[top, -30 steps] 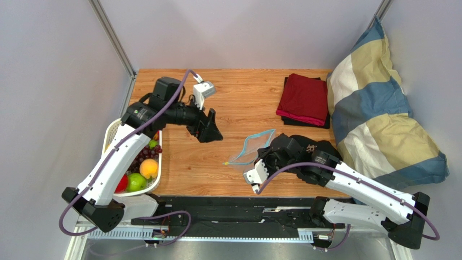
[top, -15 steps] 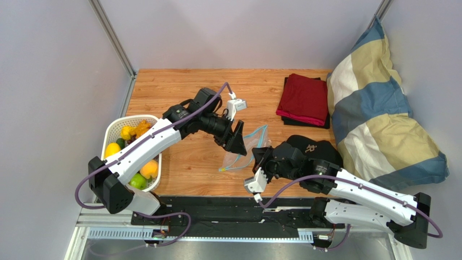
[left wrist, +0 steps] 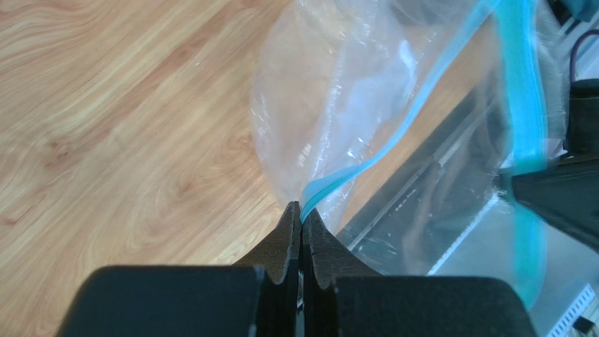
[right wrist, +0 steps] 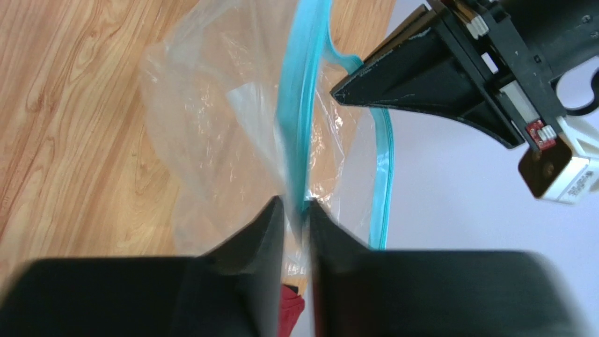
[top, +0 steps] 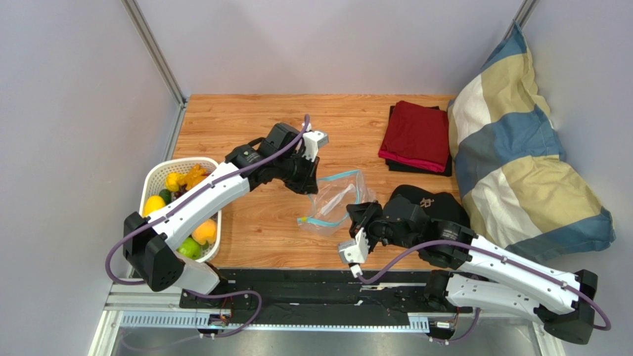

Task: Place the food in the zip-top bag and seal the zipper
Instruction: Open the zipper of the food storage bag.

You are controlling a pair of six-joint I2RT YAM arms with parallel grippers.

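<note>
At the far left of the overhead view, the food (top: 203, 231) lies in a white basket (top: 180, 159) at the worktop (top: 245, 119) edge, well apart from the zip-top bag (top: 336, 202), which is held open above the worktop between the two arms. The left wrist camera shows the grip. The left hand (left wrist: 301, 214) has its fingers pressed together on one end of the blue zipper (left wrist: 526, 91), and the clear pouch bulges beyond it. The right wrist camera shows the right hand (right wrist: 295, 210) with a narrow slit between its fingers. The zipper strip runs down into that slit, but whether the fingers press it cannot be told. Further right, the overhead view shows a folded red cloth (top: 416, 137) and a striped pillow (top: 520, 163).
</note>
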